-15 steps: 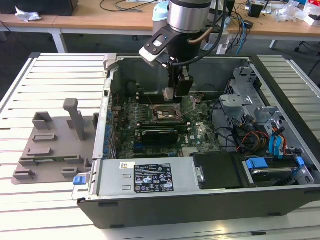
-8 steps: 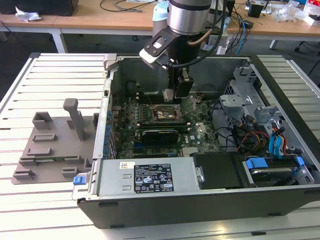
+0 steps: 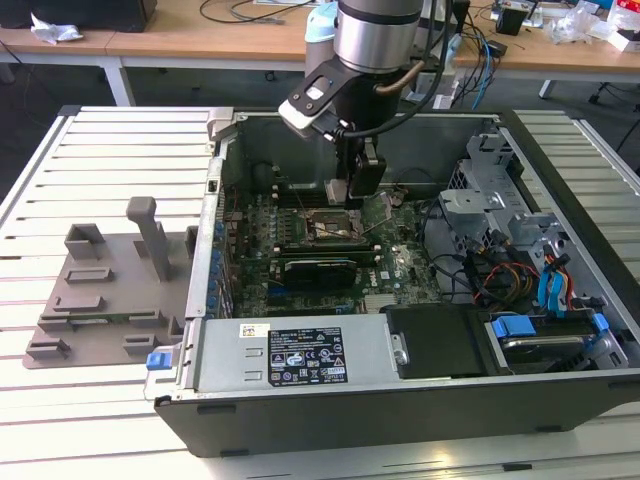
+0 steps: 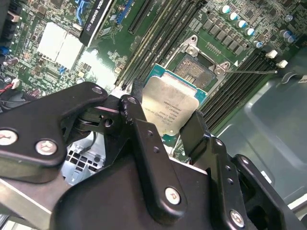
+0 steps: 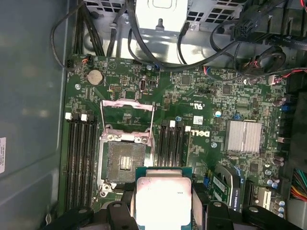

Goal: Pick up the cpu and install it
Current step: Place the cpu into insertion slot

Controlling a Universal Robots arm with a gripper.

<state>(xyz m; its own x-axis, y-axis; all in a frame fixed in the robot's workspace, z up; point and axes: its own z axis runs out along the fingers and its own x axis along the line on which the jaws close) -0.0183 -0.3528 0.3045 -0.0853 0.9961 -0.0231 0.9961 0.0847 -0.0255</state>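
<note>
cpu [image 4: 170, 108]: small thin square chip, silvery metal top plate, pale green rim. It was held in the black two-finger gripper [image 4: 168, 112], fingers [image 4: 136, 98] drawn in narrow against two opposite edges. The chip hung clear above the green motherboard [image 5: 192, 96] inside the open grey computer case [image 3: 400, 400], near the bare dark square socket [image 5: 125, 160] but not over it and not seated.

Risks, as judged:
- Chip appeared tilted in the second wrist view. Set down off-square, it could bend the socket contacts.
- Only edge contact, so a slip would drop it onto the board.
- The hinged metal load frame [image 5: 127, 115] stood raised and the thin wire lever [image 4: 249, 72] lay open. Either could foul a finger on approach.
- Memory slots [image 5: 79, 158] sat just beside the socket, leaving little room for error.

Surface: case lay on a white slatted table [image 3: 100, 150], with a grey plastic fixture plate with upright posts [image 3: 100, 300] beside it on the exterior view's left. Room: wooden desks [image 3: 200, 40] behind, cables strewn.
</note>
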